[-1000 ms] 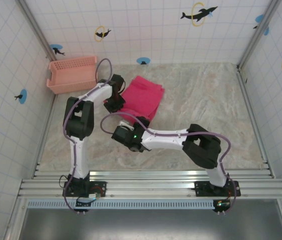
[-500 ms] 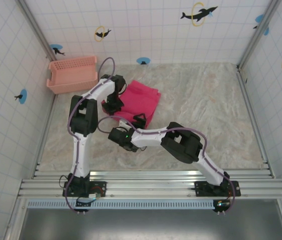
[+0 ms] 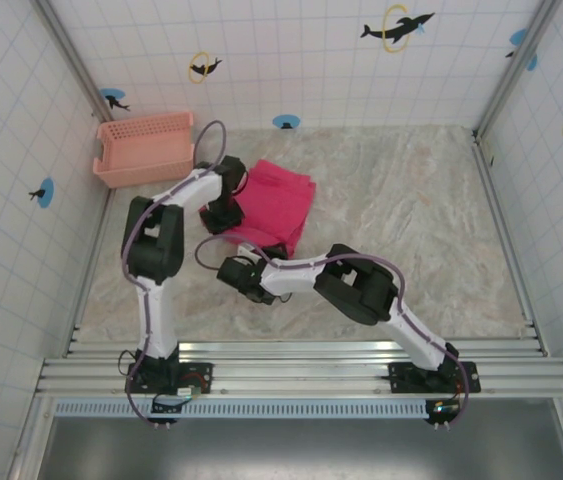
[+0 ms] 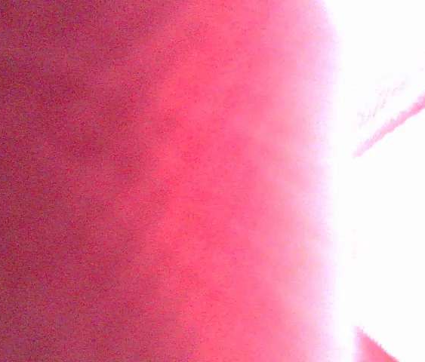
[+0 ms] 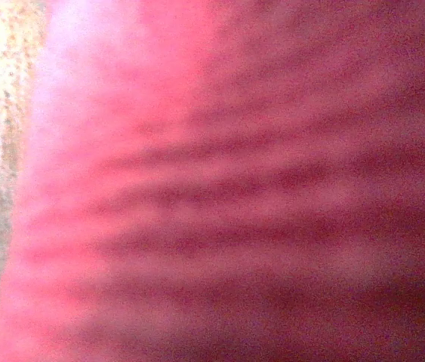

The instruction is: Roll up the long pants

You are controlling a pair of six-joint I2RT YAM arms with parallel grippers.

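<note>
White tiled walls with dolphin stickers close in a pale marbled surface (image 3: 411,230). The long pants (image 3: 279,200) lie on it left of centre, toward the far side, folded into a thick, roughly square magenta-pink bundle with a soft, finely ribbed weave. A salmon slatted basket (image 3: 146,150) stands just to the bundle's far left, against the wall. The left pincer (image 3: 221,216) sits at the bundle's left edge and the right pincer (image 3: 269,247) at its near edge. Both wrist views are so pressed into pink cloth that I cannot tell how far either pincer is parted or whether it holds the fabric. A strip of the marbled surface shows at the left of the right wrist view. Compared with a second ago, the bundle is more compact, its right corner drawn in leftward, and the right arm's elbow has swung left, closer to the cloth. There is one pair of pants, one basket, two arms and two pincers.
</note>
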